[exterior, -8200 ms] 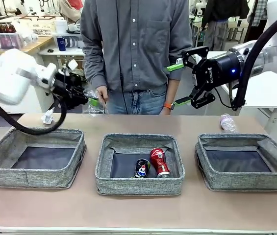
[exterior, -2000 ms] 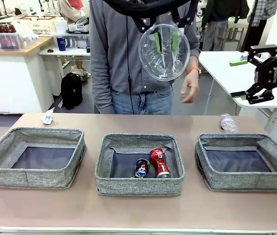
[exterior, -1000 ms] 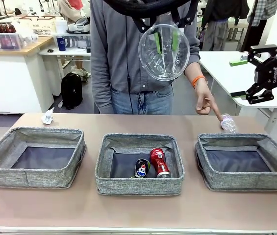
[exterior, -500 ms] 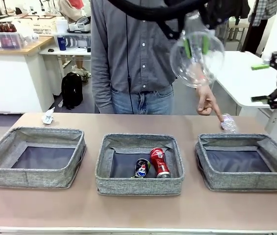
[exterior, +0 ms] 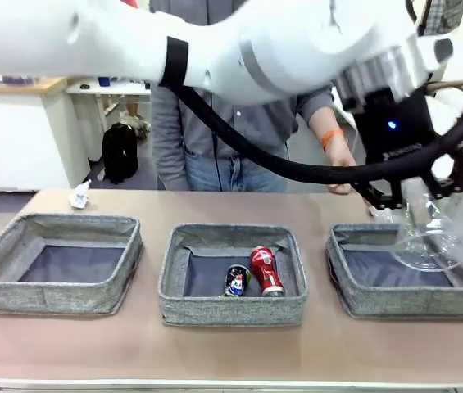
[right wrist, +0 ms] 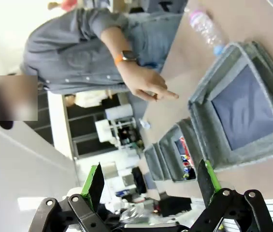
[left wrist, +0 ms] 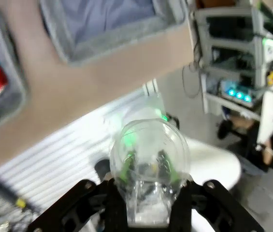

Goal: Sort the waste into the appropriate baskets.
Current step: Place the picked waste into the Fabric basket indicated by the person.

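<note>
— Left gripper [left wrist: 145,162]?
— Clamped on the clear plastic cup [left wrist: 150,137] between its fingers, with the right basket [exterior: 403,301] below the fingertips.
— Right gripper [right wrist: 150,181]?
— Fingers spread, nothing between them; far beyond them lies the small clear bottle [right wrist: 204,26].

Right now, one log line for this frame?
left tool: shut on cup | cup: over right basket | right tool: open | hand: pointing
</note>
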`<state>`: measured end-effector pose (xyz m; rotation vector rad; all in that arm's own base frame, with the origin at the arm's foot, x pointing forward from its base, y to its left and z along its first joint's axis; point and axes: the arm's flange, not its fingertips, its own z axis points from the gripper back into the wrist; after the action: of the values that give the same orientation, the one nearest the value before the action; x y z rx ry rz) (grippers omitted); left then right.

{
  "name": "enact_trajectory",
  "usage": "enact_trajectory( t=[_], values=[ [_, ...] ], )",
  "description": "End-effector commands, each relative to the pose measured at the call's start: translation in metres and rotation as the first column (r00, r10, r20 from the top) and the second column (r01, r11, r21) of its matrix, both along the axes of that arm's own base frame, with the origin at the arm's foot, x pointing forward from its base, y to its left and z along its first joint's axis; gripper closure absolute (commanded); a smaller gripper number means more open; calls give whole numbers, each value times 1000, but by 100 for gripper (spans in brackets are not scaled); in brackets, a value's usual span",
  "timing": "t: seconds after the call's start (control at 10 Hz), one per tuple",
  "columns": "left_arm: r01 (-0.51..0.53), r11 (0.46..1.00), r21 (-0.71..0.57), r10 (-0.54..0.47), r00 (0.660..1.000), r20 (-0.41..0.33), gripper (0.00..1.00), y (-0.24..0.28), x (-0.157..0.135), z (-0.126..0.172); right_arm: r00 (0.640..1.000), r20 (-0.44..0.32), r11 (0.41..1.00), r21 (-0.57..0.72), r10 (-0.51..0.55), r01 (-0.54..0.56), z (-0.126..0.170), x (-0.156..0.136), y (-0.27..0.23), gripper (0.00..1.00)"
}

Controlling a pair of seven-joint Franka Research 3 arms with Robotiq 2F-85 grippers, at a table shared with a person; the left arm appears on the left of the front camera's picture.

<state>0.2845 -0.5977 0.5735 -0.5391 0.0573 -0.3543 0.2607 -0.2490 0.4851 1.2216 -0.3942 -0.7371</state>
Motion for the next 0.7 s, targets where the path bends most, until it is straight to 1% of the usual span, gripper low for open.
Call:
enact_trajectory(
  t=[0.0,0.1,0.2,0.3,0.4,0.5,0.6],
  values=[
    [-151,988,-26,154,978,144,76,-25,14,-14,991,116,992,103,60,-72,-12,-27,9,0],
    [-222,975,-30,223,952,208,76,-43,30,-17,1000,0,1000,0,0,0,0,0,0,0],
    [-257,966,-12,253,942,219,76,-57,44,-19,1000,0,1000,0,0,0,0,0,0,0],
    [-288,957,18,272,920,282,76,-68,56,-21,1000,0,1000,0,0,0,0,0,0,0],
    [-307,951,42,284,918,277,76,-73,67,-26,1000,0,1000,0,0,0,0,0,0,0],
    [-327,931,164,295,936,194,76,-70,76,-23,1000,0,1000,0,0,0,0,0,0,0],
    [-266,964,-12,259,926,275,76,-45,65,-35,1000,0,1000,0,0,0,0,0,0,0]
  ],
)
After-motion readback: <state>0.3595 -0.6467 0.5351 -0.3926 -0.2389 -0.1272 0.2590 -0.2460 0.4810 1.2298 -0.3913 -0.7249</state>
